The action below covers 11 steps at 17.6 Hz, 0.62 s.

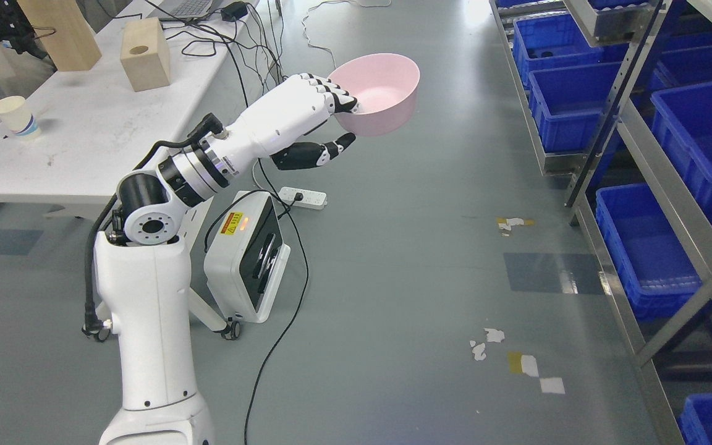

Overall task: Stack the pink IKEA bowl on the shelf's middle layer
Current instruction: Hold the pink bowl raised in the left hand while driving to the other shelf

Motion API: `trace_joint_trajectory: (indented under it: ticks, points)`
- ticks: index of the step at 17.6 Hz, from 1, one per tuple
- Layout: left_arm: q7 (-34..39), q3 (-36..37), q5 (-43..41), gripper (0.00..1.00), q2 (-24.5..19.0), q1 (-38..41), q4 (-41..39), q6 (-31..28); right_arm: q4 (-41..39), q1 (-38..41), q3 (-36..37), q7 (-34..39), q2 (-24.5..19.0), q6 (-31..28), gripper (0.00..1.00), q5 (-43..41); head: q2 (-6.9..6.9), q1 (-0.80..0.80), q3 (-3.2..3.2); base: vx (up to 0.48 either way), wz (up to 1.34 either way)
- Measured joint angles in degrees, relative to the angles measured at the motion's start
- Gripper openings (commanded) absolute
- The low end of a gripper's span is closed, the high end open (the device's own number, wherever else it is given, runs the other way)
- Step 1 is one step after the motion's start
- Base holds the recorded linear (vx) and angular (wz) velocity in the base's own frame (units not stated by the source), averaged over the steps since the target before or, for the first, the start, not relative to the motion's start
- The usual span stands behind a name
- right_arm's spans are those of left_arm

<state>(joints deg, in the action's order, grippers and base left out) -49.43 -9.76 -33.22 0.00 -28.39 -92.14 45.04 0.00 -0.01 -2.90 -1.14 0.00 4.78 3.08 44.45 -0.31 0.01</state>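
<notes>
From my head camera, my left robot hand (325,117) grips the pink bowl (387,93) by its near rim, fingers hooked inside, thumb beneath, holding it in the air above the floor, between the desk (84,130) and the shelf (634,117) with blue bins (578,105).

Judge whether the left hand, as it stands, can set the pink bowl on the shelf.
Probably not yet: the left hand holds the pink bowl over open floor, well apart from the shelf.

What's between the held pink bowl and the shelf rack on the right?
Head view: only bare grey floor. The left hand holds the pink bowl in the air, and nothing stands between it and the shelf rack with blue bins.
</notes>
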Motion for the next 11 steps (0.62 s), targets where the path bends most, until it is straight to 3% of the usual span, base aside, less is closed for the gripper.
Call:
trace_joint_trajectory:
  ticks: [5, 11]
  points:
    - [0.01, 0.08, 0.00, 0.07, 0.00, 0.00, -0.02, 0.00, 0.00, 0.00, 0.00, -0.33, 0.00, 0.00, 1.00, 0.00, 0.00, 0.00, 0.00, 0.368, 0.03]
    - [0.08, 0.08, 0.00, 0.07, 0.00, 0.00, -0.04, 0.00, 0.00, 0.02, 0.00, -0.34, 0.00, 0.00, 1.00, 0.00, 0.00, 0.00, 0.00, 0.250, -0.12]
